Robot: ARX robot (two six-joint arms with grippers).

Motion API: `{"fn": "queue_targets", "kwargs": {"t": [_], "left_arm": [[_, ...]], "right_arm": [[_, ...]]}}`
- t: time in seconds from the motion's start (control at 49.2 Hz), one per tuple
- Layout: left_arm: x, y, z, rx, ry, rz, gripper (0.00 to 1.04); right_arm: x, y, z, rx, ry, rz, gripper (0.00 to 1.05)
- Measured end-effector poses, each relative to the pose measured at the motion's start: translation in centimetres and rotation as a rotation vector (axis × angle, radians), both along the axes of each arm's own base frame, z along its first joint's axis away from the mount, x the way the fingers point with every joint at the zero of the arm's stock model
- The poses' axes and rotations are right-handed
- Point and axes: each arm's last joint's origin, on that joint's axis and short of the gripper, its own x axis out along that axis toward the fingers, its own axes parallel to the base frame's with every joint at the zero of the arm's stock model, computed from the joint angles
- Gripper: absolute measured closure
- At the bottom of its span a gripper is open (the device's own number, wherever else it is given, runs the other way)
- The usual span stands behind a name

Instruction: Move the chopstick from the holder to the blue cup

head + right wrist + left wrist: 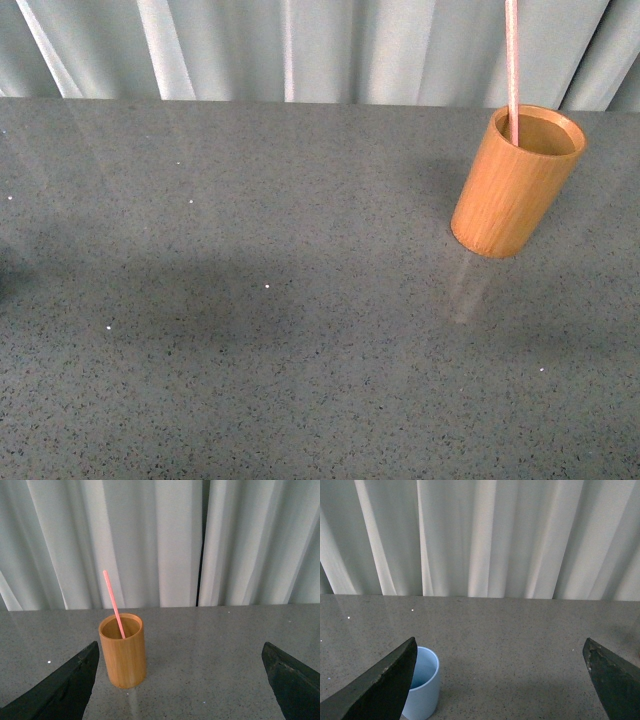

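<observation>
1. The chopstick (512,70) stands in the holder (515,190) at the far right of the table (250,300). Its lower end is inside. The shaft leans on the rim and rises well above it.
2. Handling, as judged: the chopstick is thin, stiff, very light and probably smooth. It is liable to pivot or slip between the pads.
3. Best hold, as judged: on the bare shaft a little above the holder's rim. It should then be lifted along its own line until the tip clears.
4. The right gripper (180,647) is spread wide and empty. It faces the holder and stands apart from it.
5. The left gripper (499,645) is likewise spread wide and empty. The blue cup (422,685) stands upright near it, partly hidden behind one finger.
6. The blue cup does not show in the front view, so its position relative to the holder cannot be told.
7. Surroundings: a pale curtain (300,50) hangs beyond the far edge of the table. Nothing shows between the right gripper and the holder.
8. Risk, as judged: dragging the chopstick sideways against the rim could tip the holder.
</observation>
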Motion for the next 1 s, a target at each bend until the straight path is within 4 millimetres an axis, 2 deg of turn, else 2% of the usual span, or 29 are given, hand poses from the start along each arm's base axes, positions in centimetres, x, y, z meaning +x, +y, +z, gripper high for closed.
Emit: {"fn": "queue_targets", "kwargs": {"t": [0.996], "left_arm": [[0.00,0.00,0.00,0.000,0.000,0.000,0.07]], "right_arm": [[0.00,0.00,0.00,0.000,0.000,0.000,0.10]]}}
